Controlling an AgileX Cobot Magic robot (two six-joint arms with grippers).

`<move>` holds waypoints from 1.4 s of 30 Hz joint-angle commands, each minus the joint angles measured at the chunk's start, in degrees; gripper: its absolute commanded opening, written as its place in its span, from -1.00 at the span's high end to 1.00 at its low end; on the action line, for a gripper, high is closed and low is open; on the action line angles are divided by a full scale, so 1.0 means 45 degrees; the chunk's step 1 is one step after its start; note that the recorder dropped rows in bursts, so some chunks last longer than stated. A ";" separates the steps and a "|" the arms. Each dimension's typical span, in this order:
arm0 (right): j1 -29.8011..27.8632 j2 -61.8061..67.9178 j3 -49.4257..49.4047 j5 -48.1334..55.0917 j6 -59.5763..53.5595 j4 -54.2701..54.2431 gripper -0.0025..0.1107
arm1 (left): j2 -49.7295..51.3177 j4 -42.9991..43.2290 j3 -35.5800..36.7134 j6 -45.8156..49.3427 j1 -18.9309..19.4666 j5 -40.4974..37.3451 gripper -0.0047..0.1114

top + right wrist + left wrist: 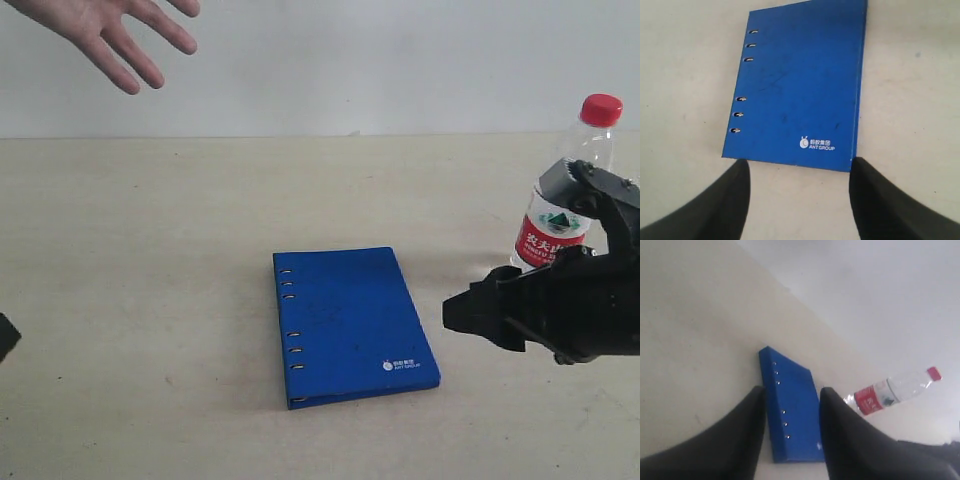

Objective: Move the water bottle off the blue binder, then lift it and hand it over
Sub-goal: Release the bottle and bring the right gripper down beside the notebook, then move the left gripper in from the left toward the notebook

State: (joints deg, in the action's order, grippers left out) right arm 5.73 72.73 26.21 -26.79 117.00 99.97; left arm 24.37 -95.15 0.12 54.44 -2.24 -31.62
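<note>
My right gripper [800,164] hangs low over the table [150,250] with its two dark fingers spread wide and nothing between them; it points at the near short edge of the blue binder [800,85]. The binder lies flat and closed, and in its corner nearest this gripper I can read a small white logo [817,144]: a round emblem, a line of Chinese characters too small to make out, and "ANT GROUP" beneath. Six metal rings [748,59] run down its spine edge in two groups of three. My left gripper [792,390] is parted as well, holding nothing, with the binder's spine edge showing through the gap between its fingers. The water bottle [565,185] is off the binder, upright to the binder's right and well apart from it, partly hidden behind my right arm. Its cap [601,108] is red, and its label [552,232] is red and white with a green triangle and white Chinese characters that I cannot read with certainty. A person's open hand [110,35] reaches in at the far left, above the table.
</note>
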 commanded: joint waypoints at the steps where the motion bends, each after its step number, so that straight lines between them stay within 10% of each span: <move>1: 0.0029 0.0026 -0.0049 -0.1506 -0.0179 -0.0006 0.03 | 0.2950 -0.1067 -0.0027 0.3931 -0.0044 -0.1142 0.32; 6: 0.0029 0.0641 -0.0049 -0.4215 -0.1365 -0.0006 0.03 | 0.6531 -0.1067 -0.0288 0.6104 -0.0068 -0.2869 0.32; 18: 0.0029 0.1763 -0.0049 -0.1239 -0.3284 -0.0006 0.03 | 1.3686 -0.1067 -0.3253 0.7843 -0.0125 -0.5961 0.32; 29: 0.0029 0.5829 0.2367 -0.0779 -0.3114 -0.0410 0.02 | 1.7278 -0.1067 -0.5480 0.8134 -0.2574 -0.5931 -0.03; 42: 0.0029 0.7138 0.3754 -0.0413 -0.3134 -0.0119 0.02 | 1.7780 -0.1067 -0.8358 0.7407 -0.2803 -0.3583 -0.12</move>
State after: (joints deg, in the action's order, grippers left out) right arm 5.73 104.19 42.38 -30.12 102.63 98.95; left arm 104.27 -99.74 -36.31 88.15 -14.66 -51.38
